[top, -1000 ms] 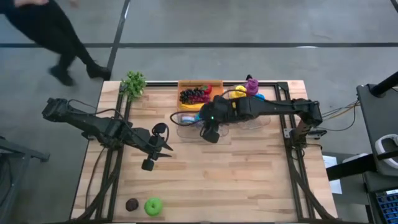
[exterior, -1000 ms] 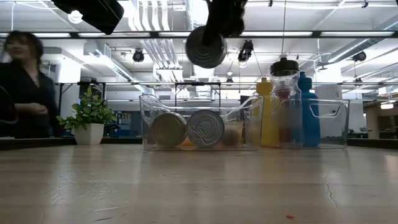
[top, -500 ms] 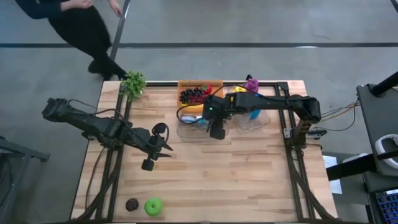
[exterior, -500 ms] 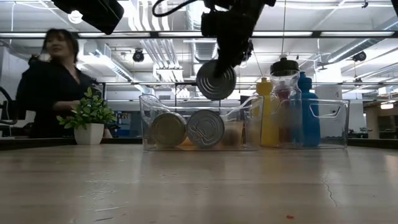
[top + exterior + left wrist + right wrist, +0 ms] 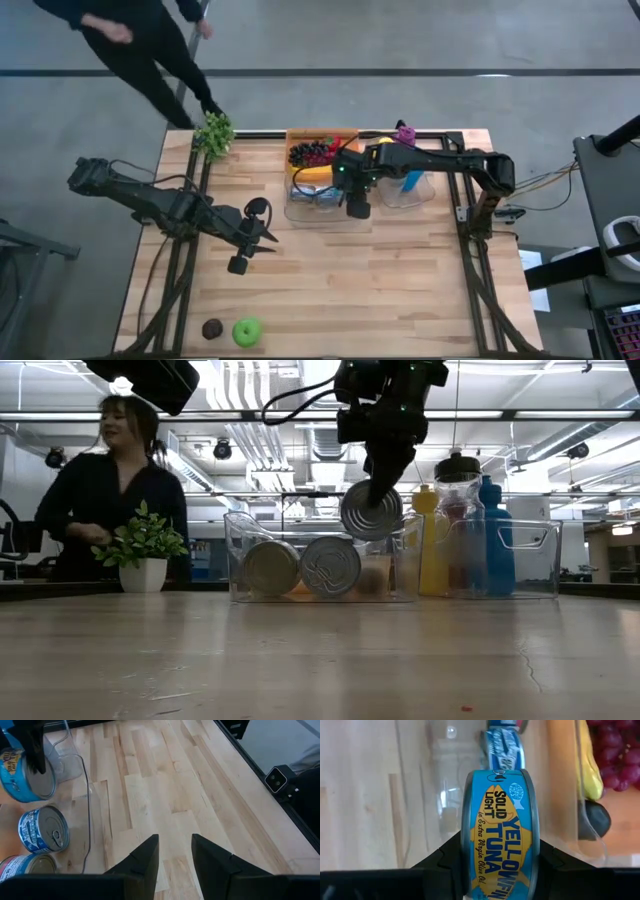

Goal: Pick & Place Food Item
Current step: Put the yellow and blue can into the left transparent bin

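Your tuna can point(image 5: 501, 835) is pinched on edge in the right gripper point(image 5: 357, 207), hanging just above the right end of the clear bin point(image 5: 240, 550) near the table's far edge. Two more cans point(image 5: 300, 567) already lie on their sides in that bin, metal ends facing the low camera. Right beside it you've got a second clear bin point(image 5: 530, 560) with a yellow bottle point(image 5: 428, 540), a blue bottle point(image 5: 492, 540) and a dark-capped one, and behind the bins a wooden tray point(image 5: 345, 135) with grapes point(image 5: 312, 153).

The left gripper point(image 5: 252, 236) sits over bare wood on the left side, fingers slightly parted with nothing between them.

The wooden table point(image 5: 400, 290) is mostly bare planks in the middle and near side. A green apple point(image 5: 246, 332) and a dark round thing point(image 5: 211, 328) sit at the near left corner, well apart from everything. A small potted plant point(image 5: 214, 134) marks the far left corner, and a person point(image 5: 105, 490) in dark clothes is standing right behind it, just off the table edge.
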`<act>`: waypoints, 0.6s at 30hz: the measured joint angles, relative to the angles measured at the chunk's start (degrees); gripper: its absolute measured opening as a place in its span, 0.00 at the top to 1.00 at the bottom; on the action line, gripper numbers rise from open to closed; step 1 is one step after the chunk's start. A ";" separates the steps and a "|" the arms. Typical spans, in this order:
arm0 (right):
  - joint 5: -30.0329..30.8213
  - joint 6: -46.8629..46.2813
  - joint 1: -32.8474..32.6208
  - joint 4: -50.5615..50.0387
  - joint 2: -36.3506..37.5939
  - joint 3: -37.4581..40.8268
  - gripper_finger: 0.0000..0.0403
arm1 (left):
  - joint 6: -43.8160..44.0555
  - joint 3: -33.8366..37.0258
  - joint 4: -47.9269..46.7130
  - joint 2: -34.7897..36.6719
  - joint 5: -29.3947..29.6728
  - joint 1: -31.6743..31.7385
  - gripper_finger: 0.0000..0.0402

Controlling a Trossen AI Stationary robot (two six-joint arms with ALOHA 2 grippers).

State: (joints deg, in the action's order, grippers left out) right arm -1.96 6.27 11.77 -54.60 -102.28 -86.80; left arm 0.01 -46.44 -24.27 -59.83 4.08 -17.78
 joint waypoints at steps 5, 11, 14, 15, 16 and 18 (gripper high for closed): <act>0.24 1.67 1.21 0.14 0.00 0.36 0.67 | 0.00 0.00 -0.02 0.00 0.02 0.00 0.71; 0.44 3.06 2.44 0.80 0.00 1.33 0.67 | 0.00 0.00 0.00 0.00 0.00 0.00 0.71; 0.51 4.38 2.64 1.81 0.00 2.56 0.67 | 0.00 0.00 0.00 0.00 0.01 0.00 0.71; 0.47 4.75 2.72 1.91 0.00 2.78 0.67 | 0.00 0.00 0.00 0.00 0.00 0.00 0.71; 0.42 5.04 2.81 2.02 0.00 3.00 0.67 | 0.00 0.00 0.00 0.00 0.02 0.00 0.71; 0.42 5.20 2.91 2.66 0.00 3.63 0.67 | 0.00 0.00 0.00 0.00 0.02 0.00 0.71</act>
State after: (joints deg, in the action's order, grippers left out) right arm -1.54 11.47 14.68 -51.94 -102.28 -83.17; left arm 0.01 -46.44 -24.27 -59.83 4.10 -17.78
